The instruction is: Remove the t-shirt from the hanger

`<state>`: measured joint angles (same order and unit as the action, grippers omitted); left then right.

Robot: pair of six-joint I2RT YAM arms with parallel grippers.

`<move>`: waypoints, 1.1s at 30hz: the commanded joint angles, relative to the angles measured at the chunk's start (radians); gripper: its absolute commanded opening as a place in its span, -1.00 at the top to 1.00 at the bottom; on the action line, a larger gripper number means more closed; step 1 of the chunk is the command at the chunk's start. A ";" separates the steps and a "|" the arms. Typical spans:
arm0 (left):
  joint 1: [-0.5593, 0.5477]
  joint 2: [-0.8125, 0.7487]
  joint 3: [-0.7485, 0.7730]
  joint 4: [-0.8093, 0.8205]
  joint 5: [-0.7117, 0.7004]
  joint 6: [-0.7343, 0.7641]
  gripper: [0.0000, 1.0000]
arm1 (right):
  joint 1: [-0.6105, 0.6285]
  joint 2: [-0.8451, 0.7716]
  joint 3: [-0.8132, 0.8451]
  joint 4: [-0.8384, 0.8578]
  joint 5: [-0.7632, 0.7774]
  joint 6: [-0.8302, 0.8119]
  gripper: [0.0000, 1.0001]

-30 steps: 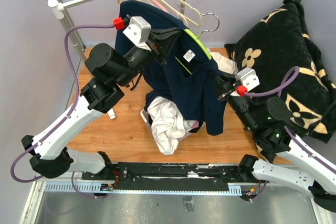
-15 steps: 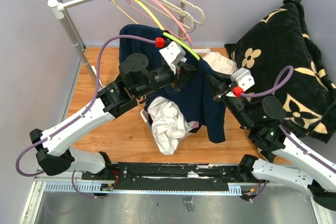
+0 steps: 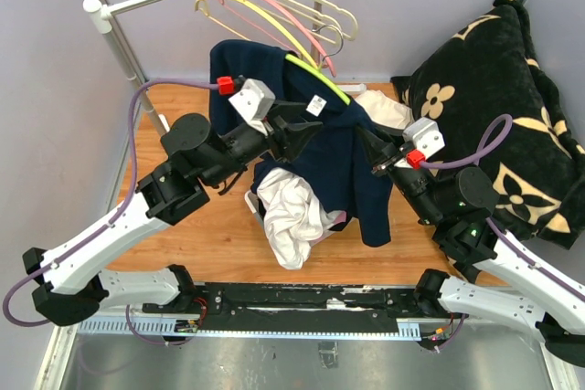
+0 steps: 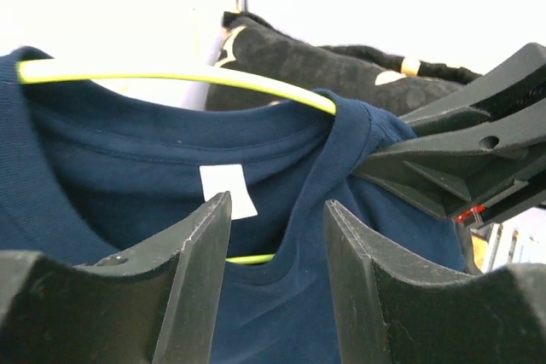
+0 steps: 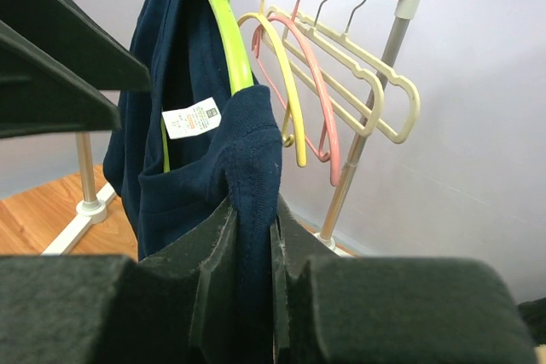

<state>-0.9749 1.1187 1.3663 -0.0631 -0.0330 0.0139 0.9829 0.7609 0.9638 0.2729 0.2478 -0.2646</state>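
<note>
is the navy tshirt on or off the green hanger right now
On: the green hanger runs inside the collar of the navy t-shirt, with the shoulder draped over it.

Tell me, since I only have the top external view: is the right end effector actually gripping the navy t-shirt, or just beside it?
Observer: The right wrist view shows the right end effector shut on a fold of the navy t-shirt, fabric pinched between its fingers.
Operator: And the left one?
Observer: In the left wrist view the left end effector is open, nothing between its fingers, facing the collar.
Operator: Hanger out yet?
Observer: No; the green hanger runs through the neck opening, above the white label.
</note>
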 commanded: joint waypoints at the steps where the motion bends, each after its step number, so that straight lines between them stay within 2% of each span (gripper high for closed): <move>1: -0.001 -0.055 -0.041 0.099 -0.065 -0.004 -0.06 | 0.012 -0.025 0.010 0.114 0.019 0.004 0.99; 8: -0.001 -0.126 -0.161 0.243 -0.214 0.030 -0.10 | 0.011 -0.025 0.009 0.103 -0.013 -0.001 0.99; 12: -0.002 -0.126 -0.179 0.296 -0.280 0.071 -0.08 | 0.012 -0.026 0.009 0.098 -0.029 -0.001 0.99; 23: -0.001 -0.064 -0.169 0.437 -0.377 0.163 0.14 | 0.011 -0.032 0.009 0.089 -0.050 0.008 0.99; 33: -0.001 -0.002 -0.120 0.482 -0.435 0.225 0.35 | 0.011 -0.034 0.011 0.082 -0.062 0.010 0.98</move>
<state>-0.9749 1.1126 1.2049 0.3443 -0.4160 0.1947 0.9829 0.7555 0.9634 0.2646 0.2081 -0.2649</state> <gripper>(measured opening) 0.342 0.170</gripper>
